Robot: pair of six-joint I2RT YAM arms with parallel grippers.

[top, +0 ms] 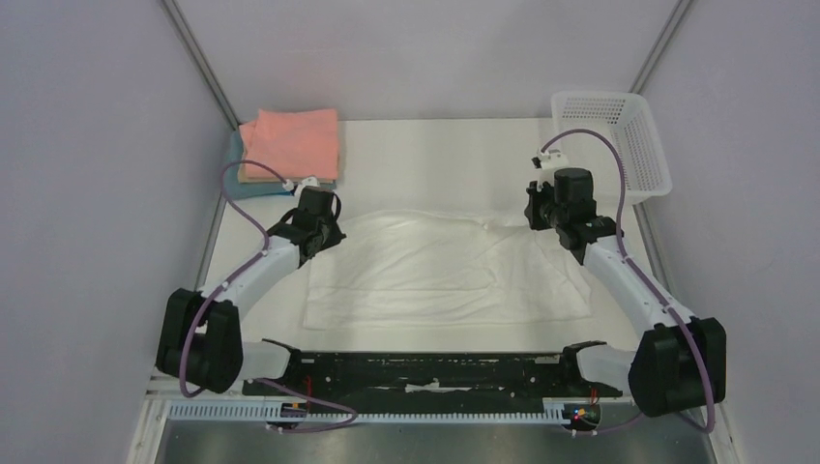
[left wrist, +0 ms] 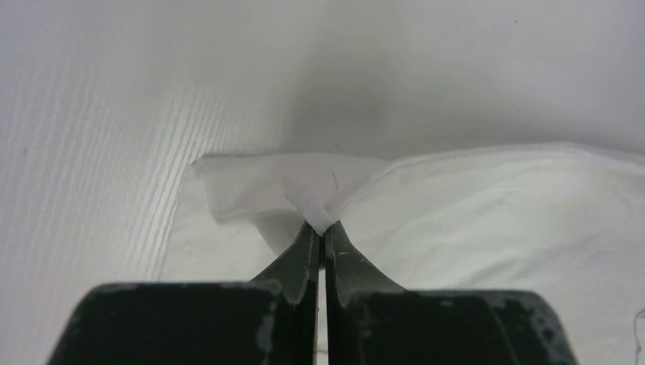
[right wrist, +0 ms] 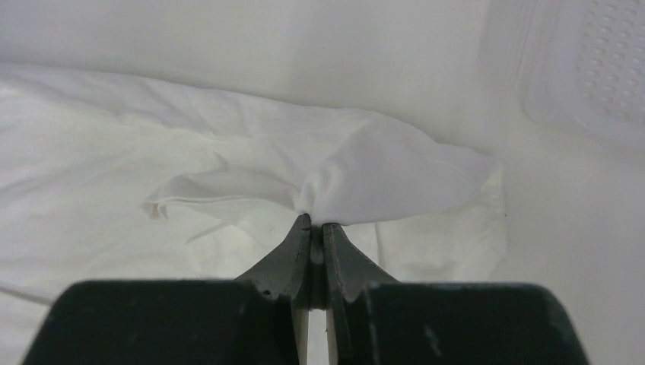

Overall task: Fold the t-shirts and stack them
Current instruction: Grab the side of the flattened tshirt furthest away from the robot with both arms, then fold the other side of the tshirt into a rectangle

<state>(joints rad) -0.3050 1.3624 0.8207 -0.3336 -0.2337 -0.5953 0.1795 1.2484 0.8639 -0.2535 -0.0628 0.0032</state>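
The large white t-shirt (top: 445,271) lies spread across the middle of the table. My left gripper (top: 329,230) is shut on its far left corner; the left wrist view shows the pinched cloth (left wrist: 304,190) bunched at the gripper (left wrist: 322,226). My right gripper (top: 535,215) is shut on the far right corner; the right wrist view shows a lifted fold of the white t-shirt (right wrist: 388,179) at the gripper (right wrist: 315,220). A stack of folded t-shirts sits at the far left: salmon-pink (top: 292,142) on top, tan (top: 253,178) and blue (top: 247,188) edges below.
A white lattice basket (top: 619,145) stands at the far right corner, close behind my right gripper; it also shows in the right wrist view (right wrist: 601,68). Walls close in on both sides. The black arm mounting rail (top: 425,372) runs along the near edge.
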